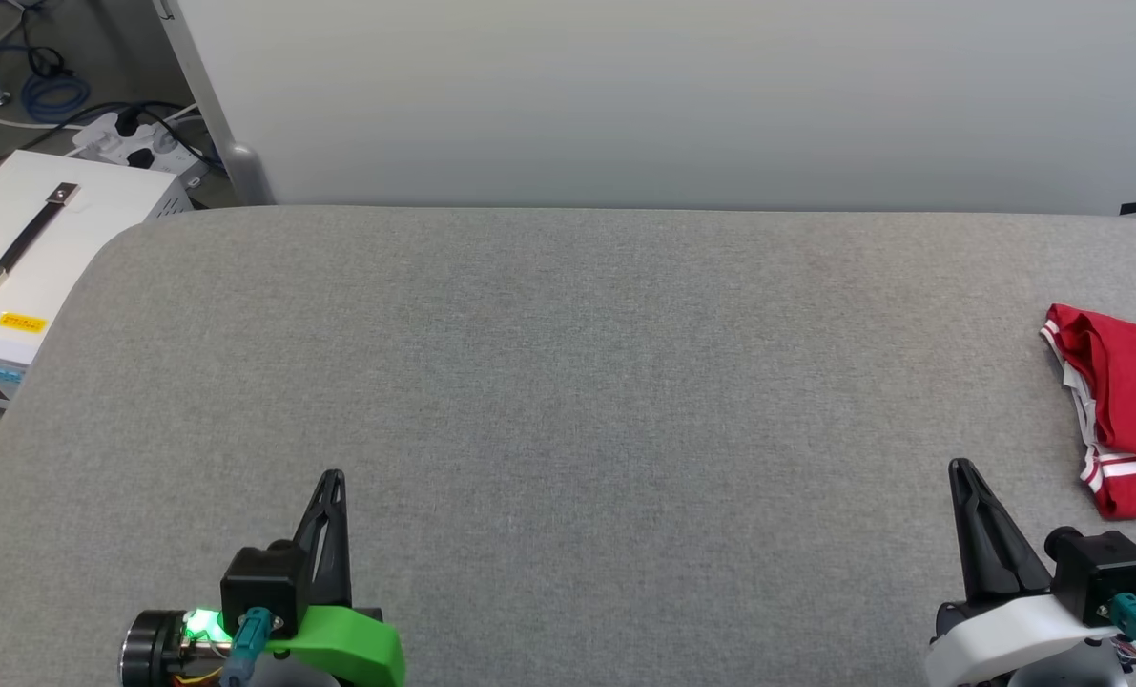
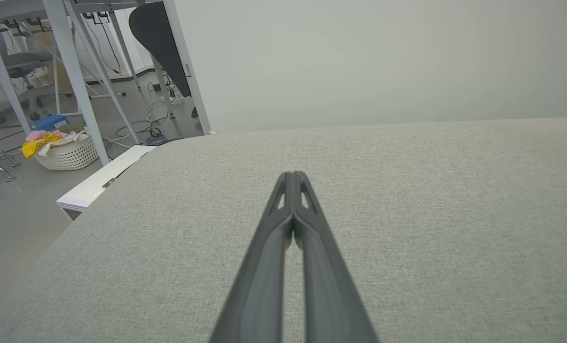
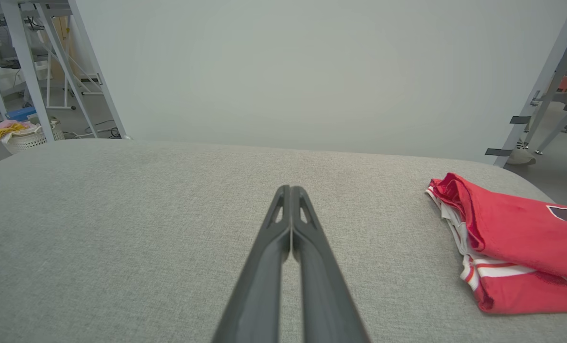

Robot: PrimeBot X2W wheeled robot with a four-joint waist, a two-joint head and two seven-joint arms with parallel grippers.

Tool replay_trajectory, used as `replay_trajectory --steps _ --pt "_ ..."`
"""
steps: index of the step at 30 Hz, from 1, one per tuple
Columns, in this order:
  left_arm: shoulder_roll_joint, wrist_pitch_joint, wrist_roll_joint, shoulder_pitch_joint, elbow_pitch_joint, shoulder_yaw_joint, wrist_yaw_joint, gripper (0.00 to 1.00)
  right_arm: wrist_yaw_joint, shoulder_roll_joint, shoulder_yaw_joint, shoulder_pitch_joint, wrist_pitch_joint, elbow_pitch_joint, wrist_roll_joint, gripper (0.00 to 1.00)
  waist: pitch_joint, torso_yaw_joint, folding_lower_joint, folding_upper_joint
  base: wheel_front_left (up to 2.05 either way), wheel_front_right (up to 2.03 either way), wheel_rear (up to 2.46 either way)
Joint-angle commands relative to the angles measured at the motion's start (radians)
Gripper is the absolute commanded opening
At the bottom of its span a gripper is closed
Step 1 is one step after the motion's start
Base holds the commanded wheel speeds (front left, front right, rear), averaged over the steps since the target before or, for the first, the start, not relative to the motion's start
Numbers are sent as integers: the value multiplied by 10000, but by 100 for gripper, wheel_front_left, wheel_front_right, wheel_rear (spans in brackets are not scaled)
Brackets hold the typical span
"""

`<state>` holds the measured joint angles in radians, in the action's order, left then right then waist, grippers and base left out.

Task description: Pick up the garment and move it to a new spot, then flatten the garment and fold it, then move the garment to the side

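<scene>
My left pincer (image 1: pixel 332 474) and right pincer (image 1: pixel 960 466): black, tapered.
A green collar and glowing light behind the left; a white collar and teal plug behind the right.

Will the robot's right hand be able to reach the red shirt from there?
Probably yes: the shirt lies folded just right of the right hand, with bare grey table between them and nothing in the way.

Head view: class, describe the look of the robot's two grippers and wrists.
The left gripper and right gripper each have two long, tapering black fingers with slots. The left sits on a green shell with a glowing green light, the right on a white shell. Each carries a teal plug.
</scene>
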<state>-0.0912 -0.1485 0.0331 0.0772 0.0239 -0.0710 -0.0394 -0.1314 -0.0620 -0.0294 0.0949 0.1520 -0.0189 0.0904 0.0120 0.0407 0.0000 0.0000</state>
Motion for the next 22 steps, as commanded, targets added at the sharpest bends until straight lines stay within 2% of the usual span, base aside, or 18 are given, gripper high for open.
replay_trajectory --steps 1,22 --pt "54 65 -103 -238 -44 51 33 0 3 33 22 -202 -89 40 -99 0 -3 -8 0 0 0 0 0" --pt "160 487 -171 -397 -102 247 140 0 5 58 103 -424 -514 84 -338 0 -37 -127 0 0 0 0 0"
